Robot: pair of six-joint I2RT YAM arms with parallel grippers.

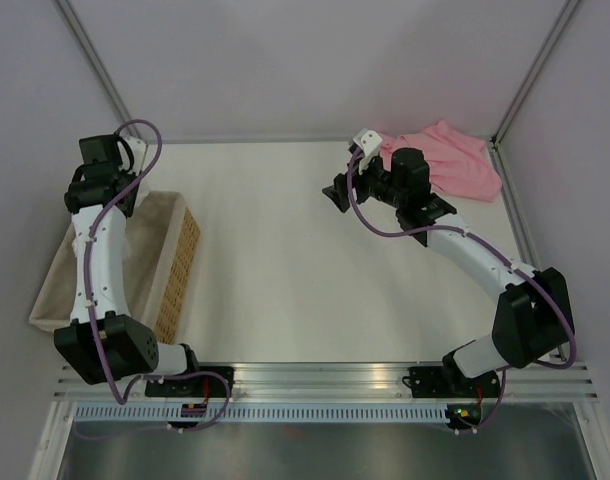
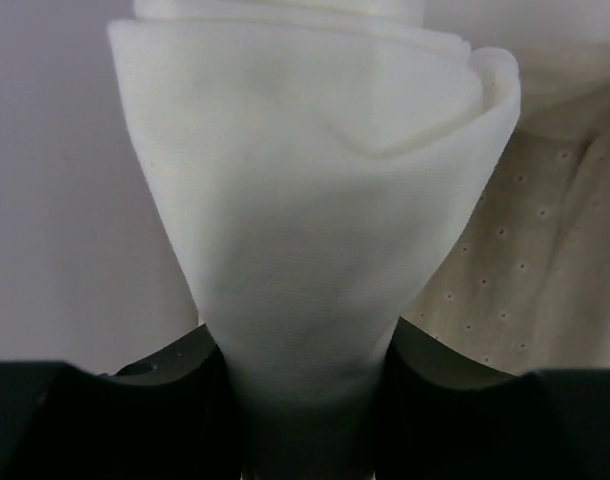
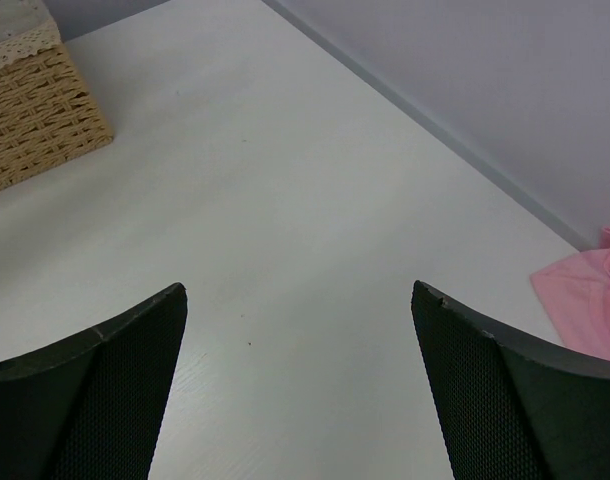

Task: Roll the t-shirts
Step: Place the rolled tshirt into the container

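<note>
The left pincer [image 2: 303, 372] is pinching a white t-shirt [image 2: 305, 180]. Its two dark fingers are pressing in on the narrow end of the cloth from either side. The shirt is sitting as a wound roll and is widening away from the pincer into a cone, with its layered edges showing at the far end. Behind the roll, to the right, the dotted cream liner [image 2: 545, 250] is filling the left wrist view. Whether the roll is touching that liner cannot be told.

The right pincer [image 3: 300, 292] is hanging spread wide over the bare bench [image 1: 285, 260], gripping nothing. The pink t-shirt [image 1: 455, 160] is lying crumpled in the far right corner of the bench, just beyond the right arm's wrist and behind the pincer. The right wrist view is catching only its edge at the right.

The wicker basket [image 1: 180, 265] is standing at the left side of the bench. The left arm is reaching over it, with its wrist above the far end. From above, the basket's inside is showing the pale liner, partly covered by the arm.

Counting: three t-shirts, two white and one pink; one basket; two pincers.
</note>
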